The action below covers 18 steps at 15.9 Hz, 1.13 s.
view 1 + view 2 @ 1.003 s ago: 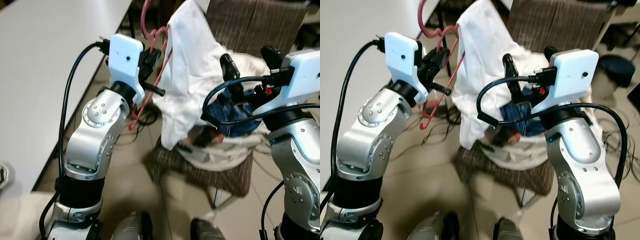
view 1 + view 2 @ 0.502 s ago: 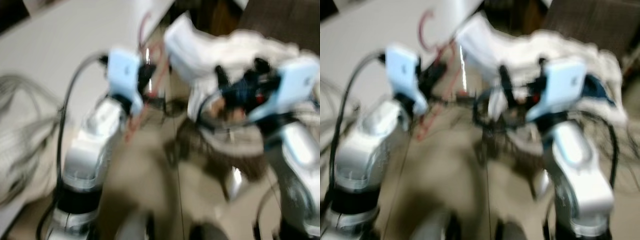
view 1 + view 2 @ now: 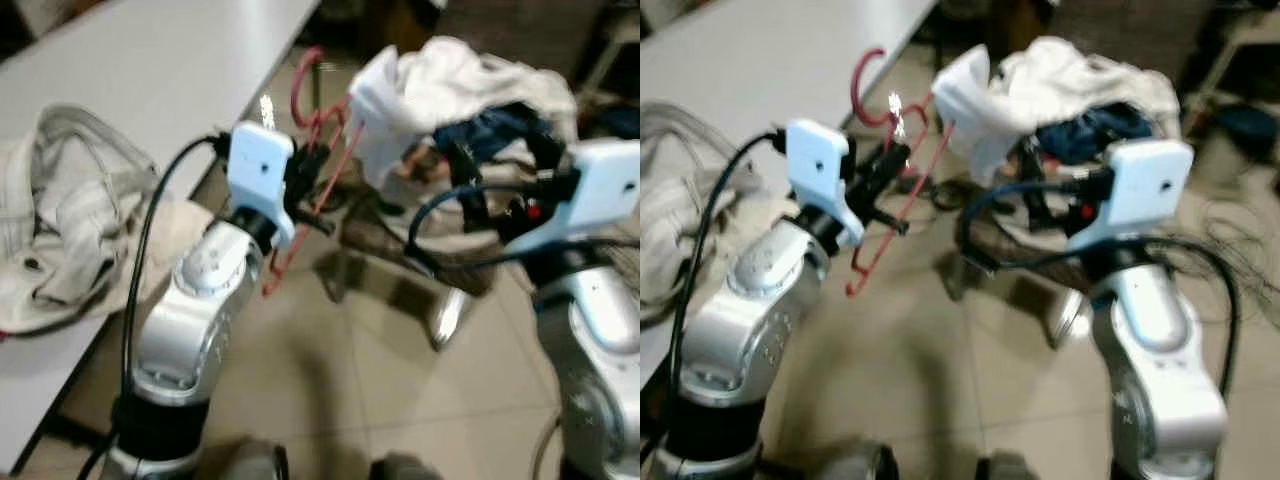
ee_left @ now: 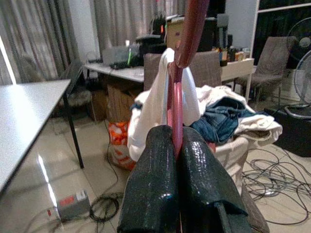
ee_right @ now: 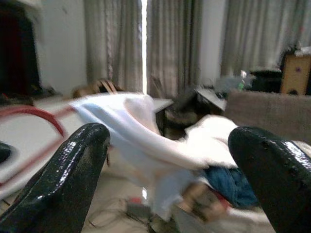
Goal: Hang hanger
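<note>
— Left gripper (image 4: 176,160)?
— Clenched tight on the red hanger (image 3: 318,150), holding it up beside the desk (image 3: 150,70), a white shirt (image 3: 970,95) draped off it.
— And the right gripper (image 5: 172,160)?
— Fingers spread wide, grasping nothing, near the chair's clothes pile (image 3: 480,90).

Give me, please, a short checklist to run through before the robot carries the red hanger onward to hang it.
1. Left gripper shut on the red hanger: ok, the fingers pinch the rod.
2. White garment draped on the hanger: ok, though one end trails to the clothes pile on the chair, so it may drag.
3. Right gripper free: ok, open and holding nothing.
4. Hook unobstructed: ok, it stands clear above the gripper.
5. Rail or rod to hang it on: cannot tell.
6. Table edge clearance for the left arm: ok, apart.
</note>
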### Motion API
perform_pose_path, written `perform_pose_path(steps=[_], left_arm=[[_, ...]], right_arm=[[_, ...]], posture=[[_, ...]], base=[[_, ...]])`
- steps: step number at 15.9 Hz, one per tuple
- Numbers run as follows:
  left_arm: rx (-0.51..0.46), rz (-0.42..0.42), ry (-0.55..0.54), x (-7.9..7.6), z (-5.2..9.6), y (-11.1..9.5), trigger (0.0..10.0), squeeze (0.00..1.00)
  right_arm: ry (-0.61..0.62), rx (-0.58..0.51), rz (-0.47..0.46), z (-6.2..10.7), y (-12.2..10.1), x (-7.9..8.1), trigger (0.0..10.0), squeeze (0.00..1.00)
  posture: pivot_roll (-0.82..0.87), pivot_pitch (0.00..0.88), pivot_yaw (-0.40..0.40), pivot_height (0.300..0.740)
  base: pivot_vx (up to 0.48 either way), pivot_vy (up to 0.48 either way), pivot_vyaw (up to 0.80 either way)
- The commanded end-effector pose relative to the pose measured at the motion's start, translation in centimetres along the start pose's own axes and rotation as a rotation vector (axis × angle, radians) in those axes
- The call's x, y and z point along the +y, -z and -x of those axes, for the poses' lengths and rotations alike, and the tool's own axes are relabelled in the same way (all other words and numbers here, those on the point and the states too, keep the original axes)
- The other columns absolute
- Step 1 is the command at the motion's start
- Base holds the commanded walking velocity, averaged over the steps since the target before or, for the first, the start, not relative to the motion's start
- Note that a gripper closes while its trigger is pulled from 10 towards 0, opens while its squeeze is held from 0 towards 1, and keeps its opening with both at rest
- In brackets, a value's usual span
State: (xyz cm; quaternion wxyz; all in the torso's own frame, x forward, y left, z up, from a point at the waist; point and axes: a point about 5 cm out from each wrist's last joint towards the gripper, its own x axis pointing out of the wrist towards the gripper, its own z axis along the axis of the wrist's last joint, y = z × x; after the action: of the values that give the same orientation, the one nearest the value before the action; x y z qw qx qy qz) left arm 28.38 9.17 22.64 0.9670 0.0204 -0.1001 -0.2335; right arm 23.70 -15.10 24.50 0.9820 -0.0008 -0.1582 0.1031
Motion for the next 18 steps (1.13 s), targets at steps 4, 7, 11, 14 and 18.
perform_pose_path(steps=[4, 7, 11, 14, 18], left_arm=[[-0.127, 0.012, -0.011, 0.0, 0.2, -1.9, 10.0, 0.0], [-0.131, 0.0, -0.025, 0.3, 0.4, -1.9, 10.0, 0.0], [-0.124, -0.005, -0.076, 0.9, 1.0, -1.4, 10.0, 0.0], [-0.204, 0.007, -0.191, 2.9, 1.5, -2.3, 10.0, 0.0], [-0.413, -0.081, -0.357, 7.0, 4.0, -6.1, 10.0, 0.0]], right_arm=[[0.018, -0.091, -0.019, 0.1, -1.0, -0.1, 10.0, 0.0], [-0.012, -0.109, -0.021, 0.0, -1.2, 0.4, 10.0, 0.0], [-0.037, -0.12, -0.016, 0.3, -1.2, 0.6, 10.0, 0.0], [-0.037, -0.173, -0.056, 0.5, -1.6, 0.7, 10.0, 0.0], [-0.027, -0.198, -0.06, 1.1, -1.4, 0.1, 10.0, 0.0]], posture=[[-0.15, 0.082, 0.024, 0.74], [-0.15, 0.08, 0.015, 0.74], [-0.15, 0.072, 0.015, 0.74], [-0.15, 0.062, 0.022, 0.74], [-0.13, 0.049, 0.015, 0.74]], base=[[0.0, -0.48, 0.0], [0.0, -0.48, 0.0], [0.0, -0.48, 0.0], [0.0, 0.0, 0.0], [0.0, 0.0, 0.0]])
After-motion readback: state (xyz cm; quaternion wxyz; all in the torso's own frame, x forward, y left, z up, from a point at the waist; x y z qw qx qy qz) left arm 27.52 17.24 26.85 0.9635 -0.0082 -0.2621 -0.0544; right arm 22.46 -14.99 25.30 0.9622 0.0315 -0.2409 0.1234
